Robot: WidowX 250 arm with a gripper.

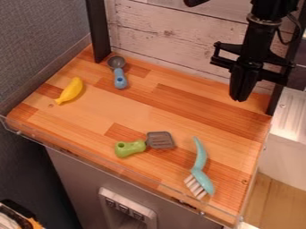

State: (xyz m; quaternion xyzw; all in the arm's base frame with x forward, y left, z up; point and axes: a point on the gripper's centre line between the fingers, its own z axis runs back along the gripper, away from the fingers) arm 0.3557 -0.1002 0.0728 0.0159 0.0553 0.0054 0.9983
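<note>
In the camera view, hangs with claw (240,97) closed and empty above the tabletop's (179,123) back right. Has a teal brush (201,167) lying front right, left of it a spatula (138,146), farther back a scoop (120,79) and banana (71,90).

The counter (149,109) is open across its middle — spatula (160,140) and brush (200,168) obstruct the front.

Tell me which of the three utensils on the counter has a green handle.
The spatula with the slotted grey head, near the front edge. The scoop has a blue handle, and the brush has a teal one.
</note>
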